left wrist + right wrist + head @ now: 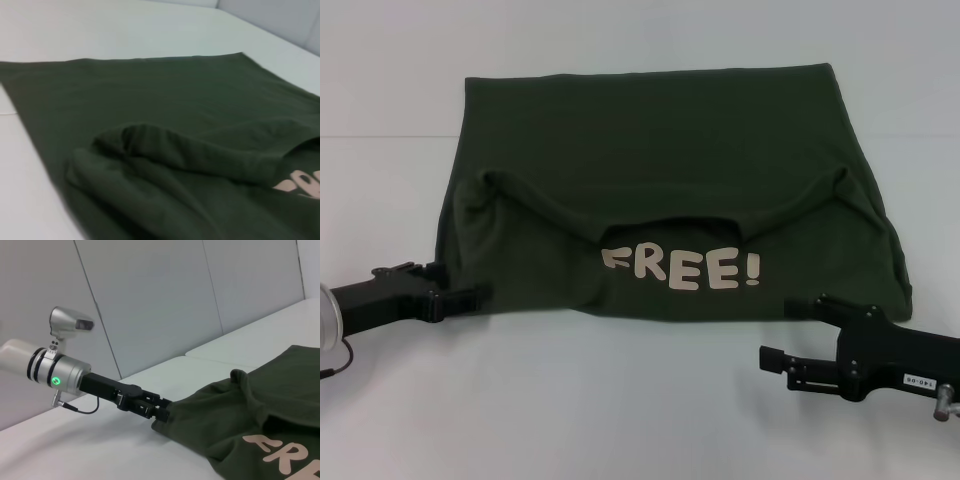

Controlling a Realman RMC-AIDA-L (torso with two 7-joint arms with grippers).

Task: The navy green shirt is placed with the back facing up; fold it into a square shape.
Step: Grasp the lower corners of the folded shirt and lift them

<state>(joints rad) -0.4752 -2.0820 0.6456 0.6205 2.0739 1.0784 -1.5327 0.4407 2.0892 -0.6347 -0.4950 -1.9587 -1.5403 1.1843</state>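
Observation:
The navy green shirt (650, 140) lies on the white table, far larger than the grippers. Its near part is folded over and shows a pale "FREE!" print (682, 268). Rumpled folds run across the middle of the shirt (150, 100). My left gripper (455, 283) is at the near left corner, its fingers closed on the fabric edge. The right wrist view shows the left gripper (162, 413) pinching the shirt (280, 400). My right gripper (785, 328) stands open just off the near right corner, holding nothing and not touching the cloth.
Bare white table (620, 400) lies in front of the shirt and between the two arms. A grey panelled wall (150, 300) stands behind the table on the left arm's side.

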